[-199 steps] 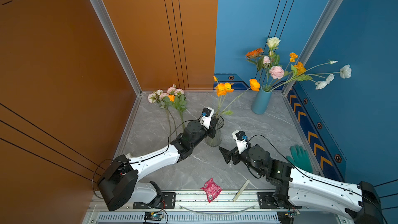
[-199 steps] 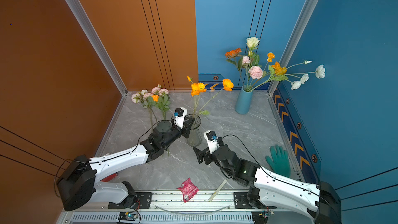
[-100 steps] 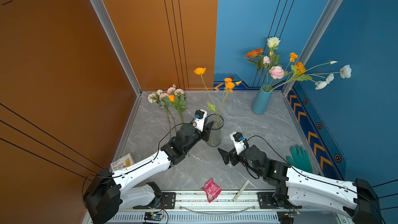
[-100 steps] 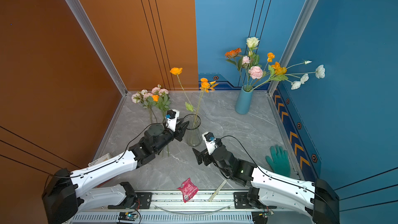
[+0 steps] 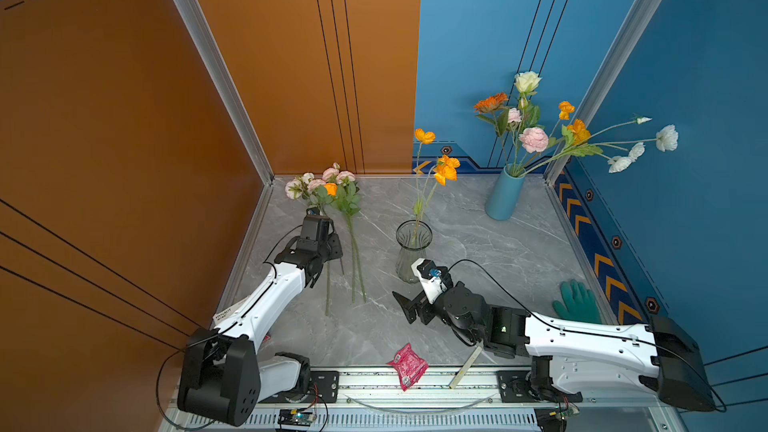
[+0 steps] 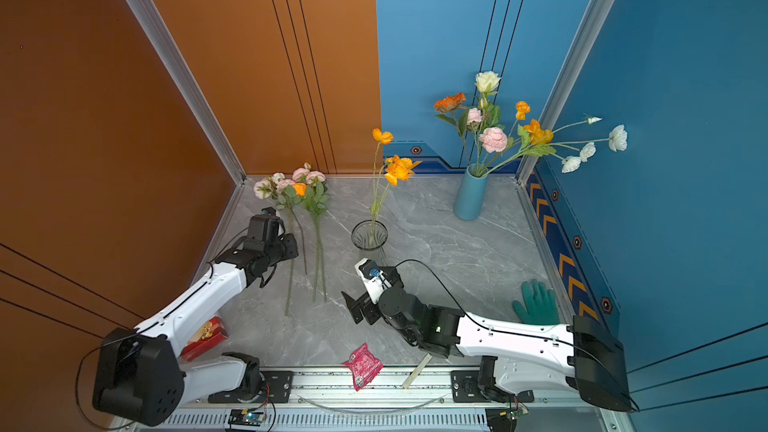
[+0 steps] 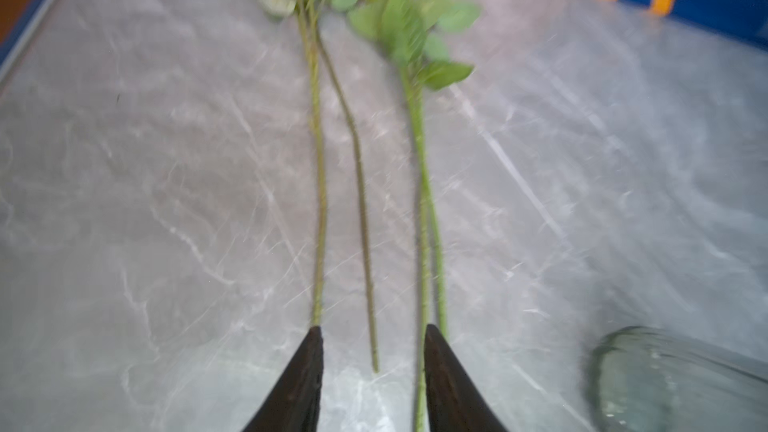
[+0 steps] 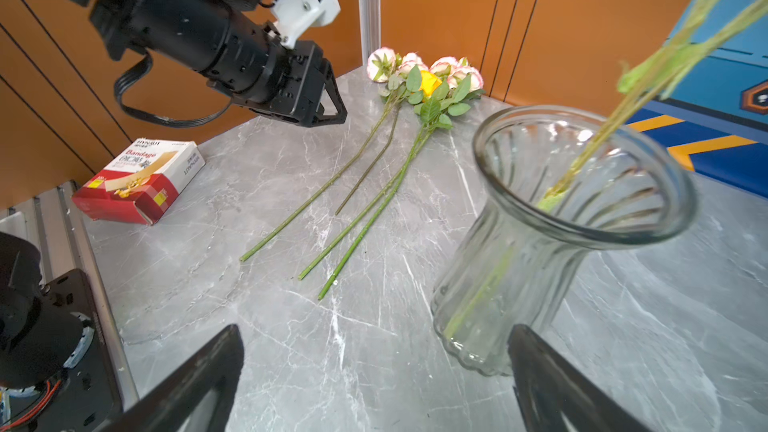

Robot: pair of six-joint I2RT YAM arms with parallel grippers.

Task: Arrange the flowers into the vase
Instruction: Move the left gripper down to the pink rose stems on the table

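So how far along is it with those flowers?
Done: orange flowers stand in the glass vase; the blue vase at the back holds a full bunch. In hand: nothing. The left gripper hovers open over the pink and yellow flowers lying on the table; the right gripper sits open near the glass vase. Left: those four stems.

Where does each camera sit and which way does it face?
Top views: overhead at the front, looking down on the table; left arm and right arm whole.
Left wrist: behind the left gripper, facing along the loose flowers; fingertips show.
Right wrist: behind the right gripper, facing the glass vase and left arm; fingertips show.
Shared: both wrist views catch loose flowers and vase.
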